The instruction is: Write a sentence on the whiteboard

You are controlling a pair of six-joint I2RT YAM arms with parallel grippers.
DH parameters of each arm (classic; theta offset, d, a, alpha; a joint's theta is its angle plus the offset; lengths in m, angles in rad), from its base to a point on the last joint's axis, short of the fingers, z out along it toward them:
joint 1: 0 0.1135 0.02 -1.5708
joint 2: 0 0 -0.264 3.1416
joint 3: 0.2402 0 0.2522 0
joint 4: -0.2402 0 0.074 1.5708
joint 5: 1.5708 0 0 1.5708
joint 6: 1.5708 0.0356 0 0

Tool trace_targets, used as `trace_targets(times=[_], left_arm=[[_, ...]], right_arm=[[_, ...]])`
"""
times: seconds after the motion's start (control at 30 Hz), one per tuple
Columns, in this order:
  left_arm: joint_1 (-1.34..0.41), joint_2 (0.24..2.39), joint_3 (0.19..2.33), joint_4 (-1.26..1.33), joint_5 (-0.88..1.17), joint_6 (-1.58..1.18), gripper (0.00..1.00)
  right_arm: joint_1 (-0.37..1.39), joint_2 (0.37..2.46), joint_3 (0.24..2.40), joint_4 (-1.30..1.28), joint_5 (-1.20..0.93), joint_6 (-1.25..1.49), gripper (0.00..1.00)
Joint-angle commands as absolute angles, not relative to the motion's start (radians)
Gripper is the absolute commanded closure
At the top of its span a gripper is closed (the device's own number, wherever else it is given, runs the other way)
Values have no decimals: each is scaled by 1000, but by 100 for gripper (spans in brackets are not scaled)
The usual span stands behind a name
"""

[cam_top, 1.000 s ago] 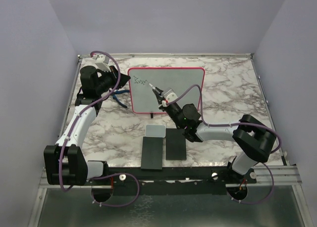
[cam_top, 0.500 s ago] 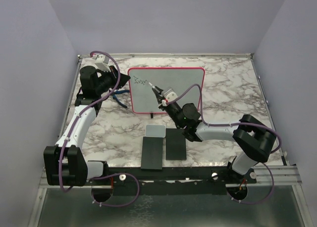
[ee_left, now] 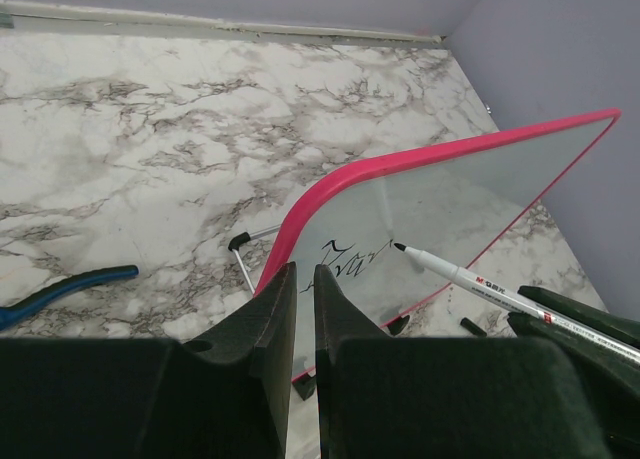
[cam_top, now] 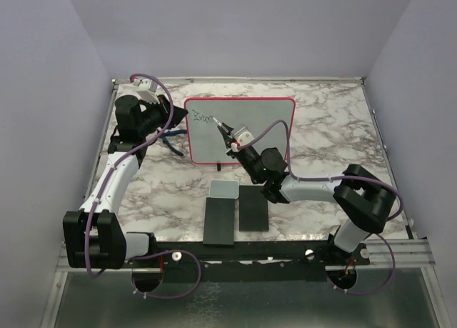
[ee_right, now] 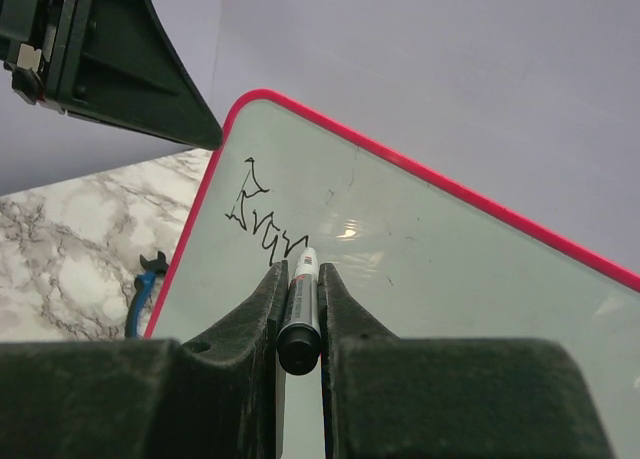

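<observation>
1. We see the right gripper [ee_right: 300,271] clamped on a marker [ee_right: 300,314], its tip at the whiteboard [ee_right: 460,279] straight ahead of the fingers.
2. The sentence [ee_right: 258,222], only a few dark strokes, ends just left of that tip.
3. The left gripper [ee_left: 300,271] is closed on nothing by the whiteboard's pink rim beside a rounded corner.
</observation>
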State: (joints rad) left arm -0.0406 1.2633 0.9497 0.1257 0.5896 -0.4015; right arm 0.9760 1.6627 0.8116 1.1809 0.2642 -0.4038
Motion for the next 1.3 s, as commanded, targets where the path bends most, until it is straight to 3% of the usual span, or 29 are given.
trace_targets(times=[0.0, 1.27], left_arm=[[-41, 1241, 937, 132, 586, -395, 87], [-41, 1238, 936, 131, 586, -393, 87]], right_arm=[[984, 1674, 810, 1198, 264, -404, 99], [984, 1667, 786, 1216, 379, -426, 99]])
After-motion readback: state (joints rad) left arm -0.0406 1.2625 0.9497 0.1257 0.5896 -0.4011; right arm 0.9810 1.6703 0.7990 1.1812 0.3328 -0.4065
